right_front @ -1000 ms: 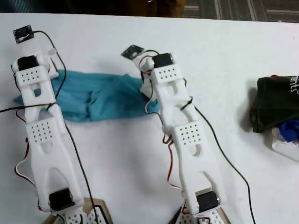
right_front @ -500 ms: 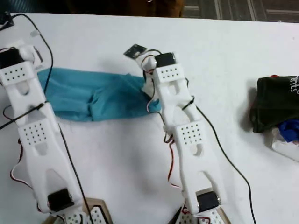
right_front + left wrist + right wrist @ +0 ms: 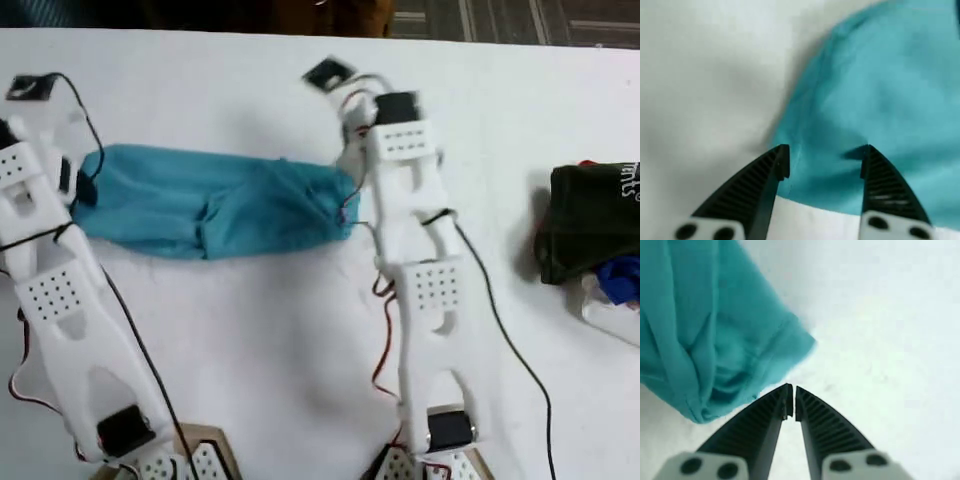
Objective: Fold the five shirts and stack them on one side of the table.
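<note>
Spread wide at the left gripper point(image 3: 825, 160), straddling the hem at one short end of the teal shirt point(image 3: 880, 85). Pinched together at the right gripper point(image 3: 790, 401) (a hairline gap, nothing between), just beside the shirt's opposite end, off the cloth. Stretched out as a rumpled band between both arms on the white table point(image 3: 250, 340). Well apart from that shirt, beyond the right arm: a dark folded shirt point(image 3: 590, 225), touching a blue and white bundle point(image 3: 618, 285).
</note>
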`<move>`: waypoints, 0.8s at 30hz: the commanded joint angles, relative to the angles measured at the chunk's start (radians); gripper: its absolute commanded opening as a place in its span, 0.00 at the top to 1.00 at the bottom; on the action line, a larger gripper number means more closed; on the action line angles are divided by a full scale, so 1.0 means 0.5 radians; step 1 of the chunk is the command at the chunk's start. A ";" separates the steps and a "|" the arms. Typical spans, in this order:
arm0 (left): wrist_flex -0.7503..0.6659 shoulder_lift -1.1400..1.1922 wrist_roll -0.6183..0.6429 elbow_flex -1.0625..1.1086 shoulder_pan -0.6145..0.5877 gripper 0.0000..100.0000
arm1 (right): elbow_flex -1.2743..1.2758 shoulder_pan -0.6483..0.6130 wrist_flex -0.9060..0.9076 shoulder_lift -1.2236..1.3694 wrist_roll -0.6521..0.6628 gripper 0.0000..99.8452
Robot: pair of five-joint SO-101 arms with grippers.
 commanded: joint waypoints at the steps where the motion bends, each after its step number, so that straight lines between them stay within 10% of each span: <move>1: 0.000 -0.110 -0.049 0.106 -0.021 0.75 | 0.092 0.044 0.044 -0.305 0.015 0.98; 14: -0.052 -0.080 0.046 0.029 -0.199 0.75 | 0.718 0.066 0.041 -0.974 0.015 0.98; 24: -0.074 0.077 0.107 0.453 0.153 0.75 | 0.841 0.081 0.041 -1.389 0.015 0.98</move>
